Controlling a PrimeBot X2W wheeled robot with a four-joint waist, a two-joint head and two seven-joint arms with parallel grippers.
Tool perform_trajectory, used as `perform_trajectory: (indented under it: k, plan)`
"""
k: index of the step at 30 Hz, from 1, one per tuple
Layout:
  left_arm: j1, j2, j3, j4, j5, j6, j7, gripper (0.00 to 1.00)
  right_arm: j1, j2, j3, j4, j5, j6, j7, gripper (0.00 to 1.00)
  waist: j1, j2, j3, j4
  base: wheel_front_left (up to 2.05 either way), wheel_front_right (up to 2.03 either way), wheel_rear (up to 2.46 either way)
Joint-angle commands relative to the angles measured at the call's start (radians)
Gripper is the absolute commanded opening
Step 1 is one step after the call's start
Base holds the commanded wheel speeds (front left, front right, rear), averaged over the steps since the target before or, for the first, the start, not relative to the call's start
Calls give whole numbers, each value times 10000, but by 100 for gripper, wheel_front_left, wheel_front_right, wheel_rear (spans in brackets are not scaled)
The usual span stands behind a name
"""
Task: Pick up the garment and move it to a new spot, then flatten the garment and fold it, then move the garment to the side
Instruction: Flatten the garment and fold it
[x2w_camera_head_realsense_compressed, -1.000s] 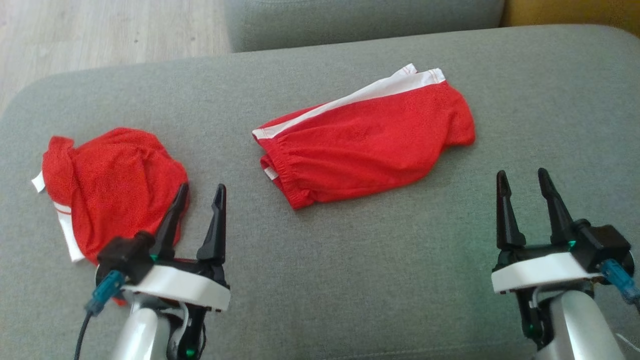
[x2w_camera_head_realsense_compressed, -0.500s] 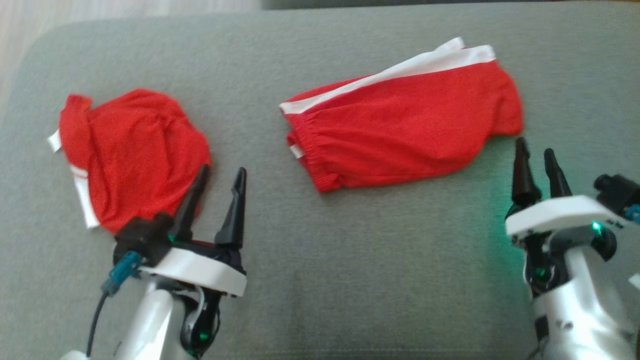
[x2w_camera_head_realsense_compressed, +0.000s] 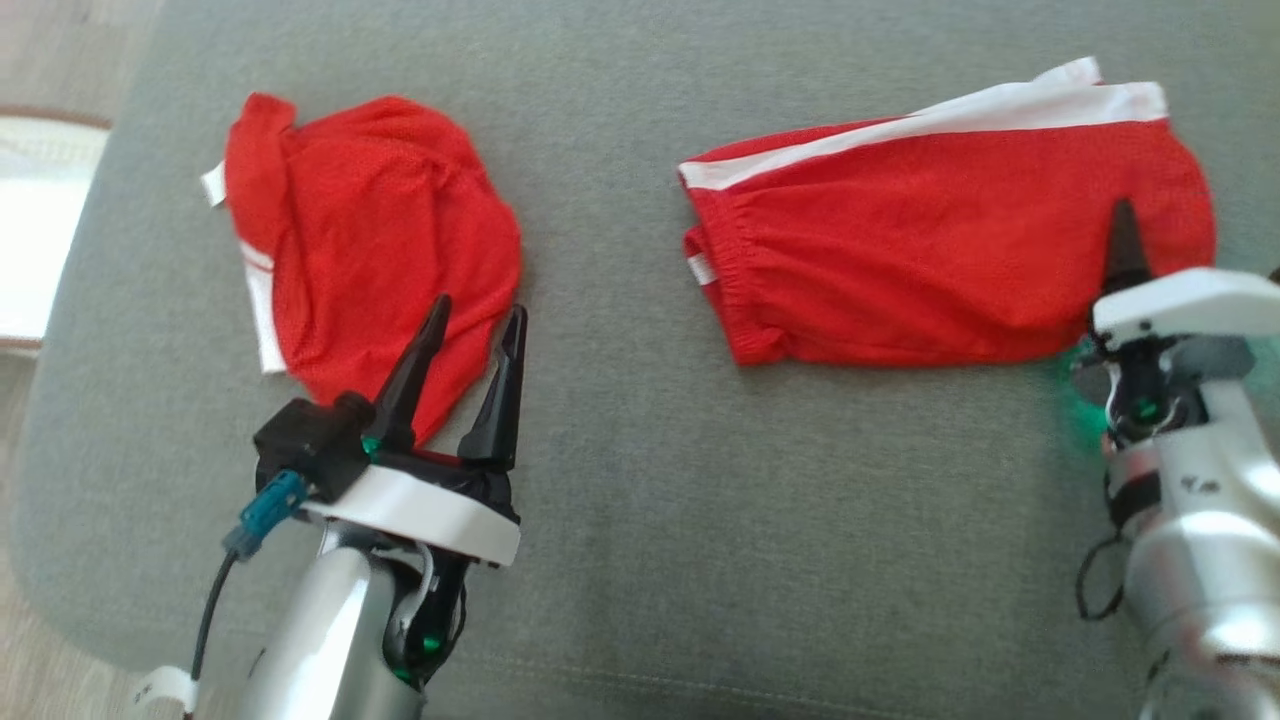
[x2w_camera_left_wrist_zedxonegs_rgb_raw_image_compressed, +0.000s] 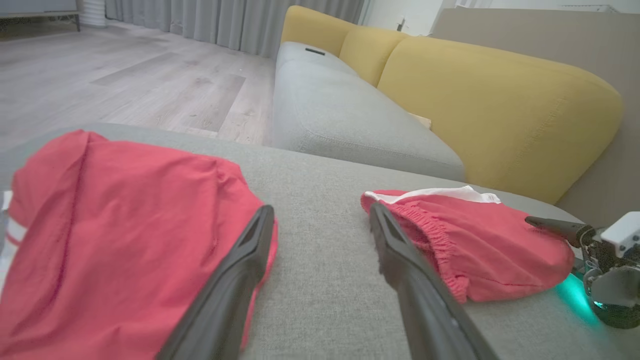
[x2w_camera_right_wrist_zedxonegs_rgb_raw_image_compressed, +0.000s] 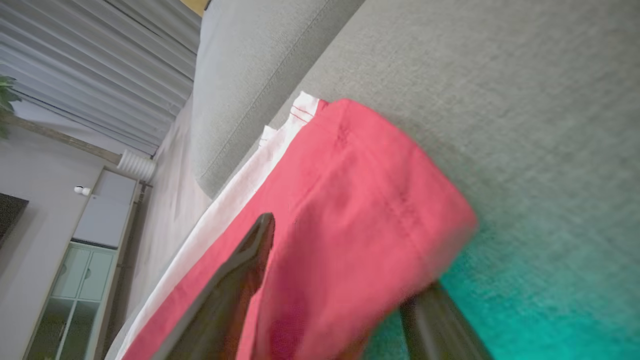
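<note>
The garment (x2w_camera_head_realsense_compressed: 930, 250), red shorts with a white side stripe, lies flat on the grey cushion (x2w_camera_head_realsense_compressed: 640, 520) at the right; it also shows in the left wrist view (x2w_camera_left_wrist_zedxonegs_rgb_raw_image_compressed: 480, 245). My right gripper (x2w_camera_head_realsense_compressed: 1130, 250) is at its right end, open, one finger above the cloth and the other low at its edge (x2w_camera_right_wrist_zedxonegs_rgb_raw_image_compressed: 345, 255). The fabric edge sits between the jaws, which are not closed on it. My left gripper (x2w_camera_head_realsense_compressed: 478, 310) stands open over bare cushion (x2w_camera_left_wrist_zedxonegs_rgb_raw_image_compressed: 321, 210), its left finger beside a second, bunched red garment (x2w_camera_head_realsense_compressed: 370, 230).
The cushion's rounded edge (x2w_camera_head_realsense_compressed: 60, 420) falls away at the left to wooden floor and a pale rug (x2w_camera_head_realsense_compressed: 30, 220). Beyond it stand a grey sofa seat (x2w_camera_left_wrist_zedxonegs_rgb_raw_image_compressed: 340, 115) and yellow back cushions (x2w_camera_left_wrist_zedxonegs_rgb_raw_image_compressed: 490, 105). Bare cushion lies between and in front of the two garments.
The head camera has tilted down and to the left. My right gripper has moved forward from bare cushion onto the right end of the shorts. The left gripper has stayed beside the bunched garment.
</note>
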Motion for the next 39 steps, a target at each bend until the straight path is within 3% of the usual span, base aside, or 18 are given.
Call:
perform_trajectory:
  k: [1, 10, 16, 18, 31, 39]
  plan:
    - [-378, 61, 199, -335, -78, 57, -55, 100, -435, 387, 48, 597, -173, -6, 44, 100, 0, 0, 187, 263, 0, 0, 0]
    - [-558, 61, -22, -428, -290, 166, -55, 100, -1717, 116, -471, 2474, -1206, -6, 107, 100, 0, 0, 483, 624, 0, 0, 0]
    - [-675, 61, -179, -467, -445, 249, -55, 100, -2269, -169, -796, 2954, -1805, -6, 11, 100, 0, 0, 638, 761, 0, 0, 0]
    - [-685, 61, -207, -451, -482, 273, -55, 100, -2333, -227, -850, 3007, -2056, -6, -50, 0, 0, 0, 645, 764, 0, 0, 0]
    - [-578, 61, -20, -310, -378, 281, -55, 100, -1914, -471, -1358, 3062, -2979, -6, -1921, 0, 0, 0, 136, 88, 0, 0, 0]
    - [-306, 60, 157, -234, -233, 231, -55, 100, -972, -1292, -2426, 3066, -3458, -6, -2502, 0, 0, 0, -373, -412, 0, 0, 0]
